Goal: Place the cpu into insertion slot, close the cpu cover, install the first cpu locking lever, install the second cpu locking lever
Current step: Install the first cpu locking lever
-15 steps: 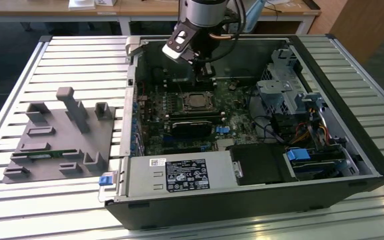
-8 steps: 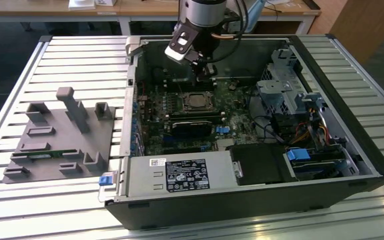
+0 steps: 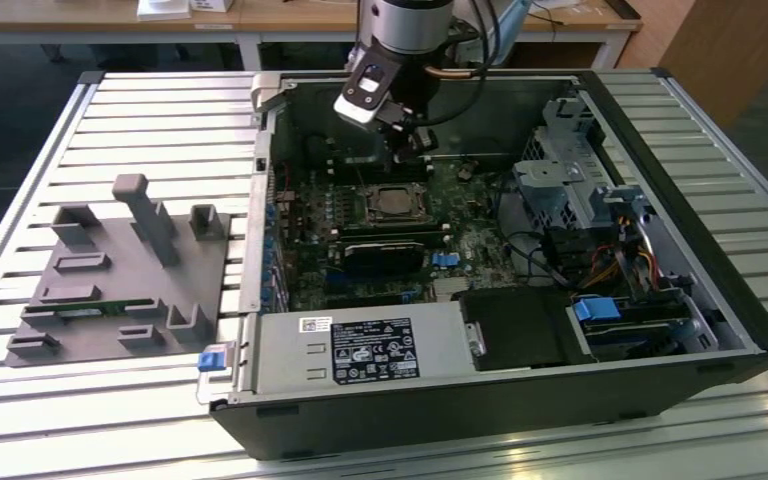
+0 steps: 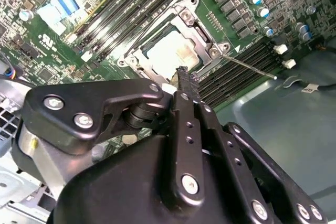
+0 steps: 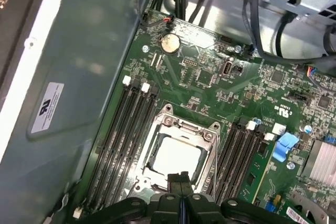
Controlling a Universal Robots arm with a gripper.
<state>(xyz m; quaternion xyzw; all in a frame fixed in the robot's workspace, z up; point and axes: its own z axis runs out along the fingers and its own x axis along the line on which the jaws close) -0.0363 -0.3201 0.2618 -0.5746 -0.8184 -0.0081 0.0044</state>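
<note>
Just past the gripper [image 5: 181,178] (jaws pressed together) sits the cpu [image 5: 176,155].

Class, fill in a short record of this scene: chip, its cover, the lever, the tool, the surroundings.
cpu: seated in the insertion slot, pale face showing
cpu cover: down flat around the cpu
locking lever: one thin rod juts sideways from the socket corner
tool: shut, empty, tips close above the cover's edge
surroundings: open computer case on a slatted table; grey fixture at the exterior view's left
</note>
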